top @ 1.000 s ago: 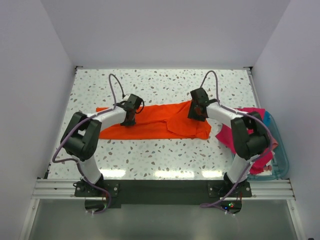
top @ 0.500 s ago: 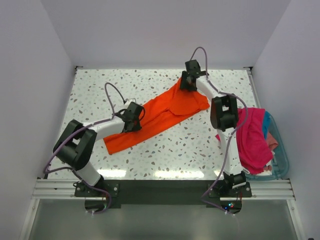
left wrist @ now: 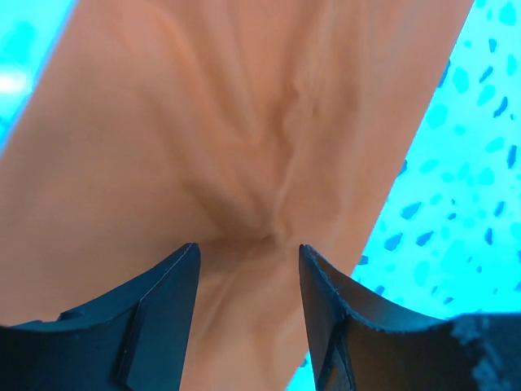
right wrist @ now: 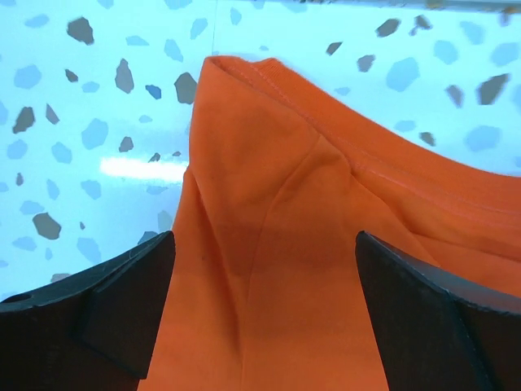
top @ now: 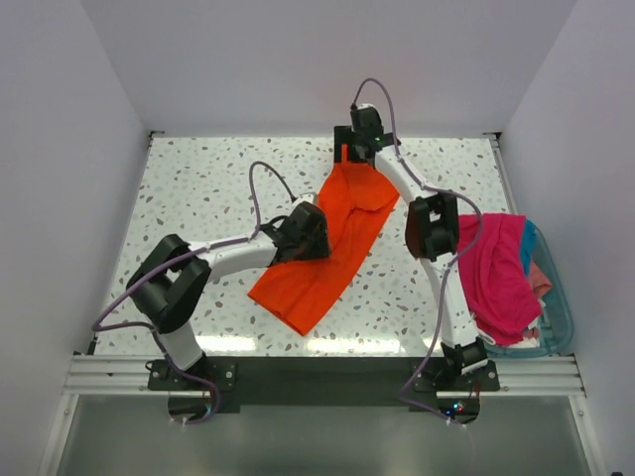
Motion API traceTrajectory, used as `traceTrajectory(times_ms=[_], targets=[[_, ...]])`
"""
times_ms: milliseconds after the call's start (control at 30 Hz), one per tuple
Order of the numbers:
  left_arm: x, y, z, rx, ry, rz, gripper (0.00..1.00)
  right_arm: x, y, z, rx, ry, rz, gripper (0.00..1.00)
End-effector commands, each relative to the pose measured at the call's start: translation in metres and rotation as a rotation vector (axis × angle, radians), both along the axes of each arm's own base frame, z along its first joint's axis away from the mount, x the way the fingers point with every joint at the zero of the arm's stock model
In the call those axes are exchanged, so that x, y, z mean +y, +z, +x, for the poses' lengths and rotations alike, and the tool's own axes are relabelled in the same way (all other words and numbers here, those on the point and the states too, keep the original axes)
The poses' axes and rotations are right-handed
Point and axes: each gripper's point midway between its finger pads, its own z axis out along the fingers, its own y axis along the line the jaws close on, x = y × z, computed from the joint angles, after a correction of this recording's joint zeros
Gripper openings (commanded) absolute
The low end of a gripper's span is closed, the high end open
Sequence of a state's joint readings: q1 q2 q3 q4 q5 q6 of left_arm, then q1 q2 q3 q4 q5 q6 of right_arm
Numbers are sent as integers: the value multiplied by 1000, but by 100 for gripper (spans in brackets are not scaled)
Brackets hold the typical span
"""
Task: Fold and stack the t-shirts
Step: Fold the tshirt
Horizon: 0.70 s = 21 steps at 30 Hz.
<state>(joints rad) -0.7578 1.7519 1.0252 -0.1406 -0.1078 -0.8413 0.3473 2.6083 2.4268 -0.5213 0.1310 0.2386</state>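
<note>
Orange shirt [top: 342, 223] – soft, light; grab hem corners. R jaws wide open, L jaws half open – prob. both empty.

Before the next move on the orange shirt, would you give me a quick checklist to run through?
1. Open left pincer over the orange shirt: ok.
2. Open right pincer at the shirt's far end: ok.
3. Shirt lying smooth: not ok, creases gather by the left pincer.
4. Shirt fully on the table: ok.
5. The pink shirt apart from it, draped over the bin: ok.
6. Either pincer touching the shirt: cannot tell.
</note>
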Motion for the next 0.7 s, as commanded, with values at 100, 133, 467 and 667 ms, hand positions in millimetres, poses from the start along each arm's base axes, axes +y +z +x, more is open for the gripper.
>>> traceTrajectory(times_ms=[100,133,467,667], targets=[[63,39,14,-174,-45,342,52,-50,129,-26,-157,-192,-43,93],[64,38,9,-173,-70,348,51,-54,111,-36,-108,-213,-55,91],[75,-18,-43,-94,-204,527,36,-58,37,-72,69,-234,-59,63],[85,-41,-76,-29,-212,544,30,-59,-1,-68,146,-215,-99,57]])
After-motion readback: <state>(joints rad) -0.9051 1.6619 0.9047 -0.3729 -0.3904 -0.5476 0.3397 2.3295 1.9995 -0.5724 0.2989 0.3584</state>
